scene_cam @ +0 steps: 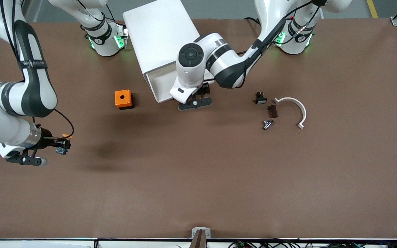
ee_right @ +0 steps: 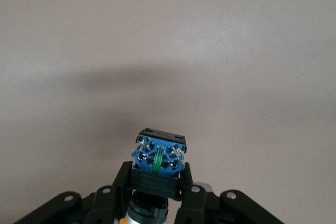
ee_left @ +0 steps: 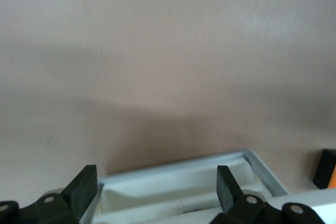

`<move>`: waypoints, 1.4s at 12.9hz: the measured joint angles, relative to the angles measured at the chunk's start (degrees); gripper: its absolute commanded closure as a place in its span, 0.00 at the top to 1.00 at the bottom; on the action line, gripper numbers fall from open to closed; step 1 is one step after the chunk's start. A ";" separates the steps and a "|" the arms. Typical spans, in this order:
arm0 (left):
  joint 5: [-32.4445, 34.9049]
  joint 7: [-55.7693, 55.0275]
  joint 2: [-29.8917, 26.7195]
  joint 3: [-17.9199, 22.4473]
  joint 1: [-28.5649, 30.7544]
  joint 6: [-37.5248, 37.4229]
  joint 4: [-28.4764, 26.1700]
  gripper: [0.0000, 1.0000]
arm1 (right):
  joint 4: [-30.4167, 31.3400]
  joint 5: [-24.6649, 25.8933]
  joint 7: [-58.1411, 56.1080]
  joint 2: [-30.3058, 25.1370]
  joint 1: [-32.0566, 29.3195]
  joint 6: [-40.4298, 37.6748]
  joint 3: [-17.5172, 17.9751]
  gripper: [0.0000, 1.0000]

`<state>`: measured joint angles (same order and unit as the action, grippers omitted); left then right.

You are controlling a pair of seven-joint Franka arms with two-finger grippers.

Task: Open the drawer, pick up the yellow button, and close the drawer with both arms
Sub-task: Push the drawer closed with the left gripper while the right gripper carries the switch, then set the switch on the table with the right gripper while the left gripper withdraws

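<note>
We saw the right end effector (scene_cam: 61, 146) pinching the button (ee_right: 157, 157) above the worktop (scene_cam: 198, 179). The left end effector (ee_left: 157, 190) hung spread wide over the front edge of the drawer (scene_cam: 162, 84), which stood pulled out.

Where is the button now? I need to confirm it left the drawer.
The button is out of the drawer, clamped in the right gripper above bare table at the right arm's end, nearer the front camera than the orange cube.

Brown matte table (scene_cam: 198, 179) filling nearly everything, softly shadowed in patches under even overhead light. Grey floor (scene_cam: 226, 8) along the top edge, yellow line (scene_cam: 372, 8) at one corner.
</note>
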<state>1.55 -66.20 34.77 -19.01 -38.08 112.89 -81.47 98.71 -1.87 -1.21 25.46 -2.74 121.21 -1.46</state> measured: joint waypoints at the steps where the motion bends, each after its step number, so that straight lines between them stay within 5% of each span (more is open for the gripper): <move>1: 0.00 -1.95 -0.01 -1.30 -0.09 -0.19 -0.47 1.00 | 0.09 0.00 -2.32 2.45 -0.84 2.86 0.03 0.00; 7: 0.00 -8.47 0.00 -7.17 -0.32 -2.68 -1.94 1.00 | 2.34 0.00 -4.98 8.69 -2.05 13.14 0.45 0.05; 14: 0.39 -13.65 -0.43 -6.83 0.80 -3.11 -1.99 1.00 | 3.56 -0.02 -5.07 8.71 -2.05 14.35 0.63 0.62; 18: 5.23 -12.61 -3.82 -4.66 12.13 -7.99 -0.93 1.00 | 3.47 -0.03 -5.07 8.71 -2.06 14.41 0.66 0.85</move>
<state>6.78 -78.81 30.95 -23.68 -25.94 104.89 -82.41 102.18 -1.90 -6.27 34.17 -4.79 135.62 -0.80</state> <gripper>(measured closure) 0.000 0.295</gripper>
